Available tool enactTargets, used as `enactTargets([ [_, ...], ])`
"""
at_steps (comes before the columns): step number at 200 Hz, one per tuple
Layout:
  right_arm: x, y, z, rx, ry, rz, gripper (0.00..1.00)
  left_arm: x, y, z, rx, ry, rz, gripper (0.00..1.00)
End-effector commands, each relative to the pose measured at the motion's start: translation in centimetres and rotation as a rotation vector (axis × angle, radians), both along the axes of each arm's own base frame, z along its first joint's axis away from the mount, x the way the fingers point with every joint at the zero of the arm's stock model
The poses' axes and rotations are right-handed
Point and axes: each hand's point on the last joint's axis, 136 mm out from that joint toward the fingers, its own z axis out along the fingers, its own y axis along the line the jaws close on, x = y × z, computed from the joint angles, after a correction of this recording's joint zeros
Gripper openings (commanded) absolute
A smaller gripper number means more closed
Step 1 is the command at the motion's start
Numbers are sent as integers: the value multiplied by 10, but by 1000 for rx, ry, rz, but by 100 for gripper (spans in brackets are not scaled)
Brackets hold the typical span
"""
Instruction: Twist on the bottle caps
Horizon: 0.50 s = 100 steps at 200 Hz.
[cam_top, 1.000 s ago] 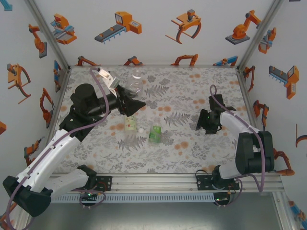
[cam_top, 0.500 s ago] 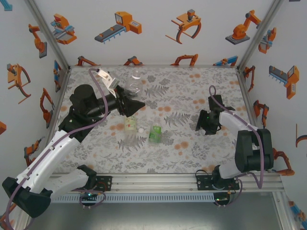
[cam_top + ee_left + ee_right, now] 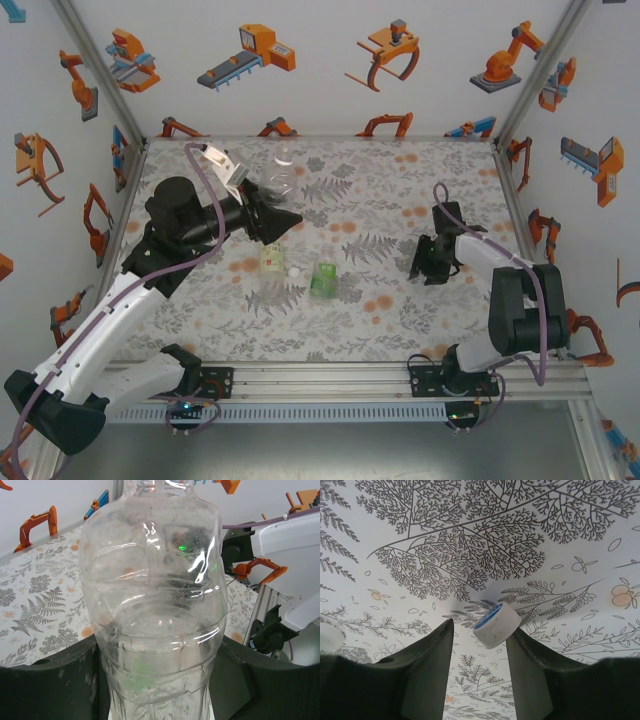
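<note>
One small round white plastic cap with a blue inside (image 3: pixel 495 625) sits tilted between the fingers of the right end effector (image 3: pixel 480 628), over the fern-print counter (image 3: pixel 470 535). I see it touching one finger (image 3: pixel 530 675) with a gap to the other, so the jaws are apart, not clamped. Left end effector (image 3: pixel 155 685) is clamped on the clear unlabelled plastic bottle (image 3: pixel 155 595). Yellow-labelled bottle (image 3: pixel 271 262) and green-labelled bottle (image 3: pixel 323 278) lie mid-counter, with a tiny white cap (image 3: pixel 295 271) between them.
</note>
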Motion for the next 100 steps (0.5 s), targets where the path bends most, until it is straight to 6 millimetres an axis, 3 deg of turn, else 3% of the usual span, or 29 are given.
enactTargets([
  [1,-5,1,-8,3,24,-16,44,-4,5,10,-24,-32,8,0],
  [40,-5,0,-10,1,27,-18,41,-3,5,11,-25,-34,9,0],
  [62,-4,1,-11,4,29,-15,32,-4,4,12,-26,-35,8,0],
  [100,-3,2,-13,7,34,-16,32,-3,4,12,-25,-35,7,0],
])
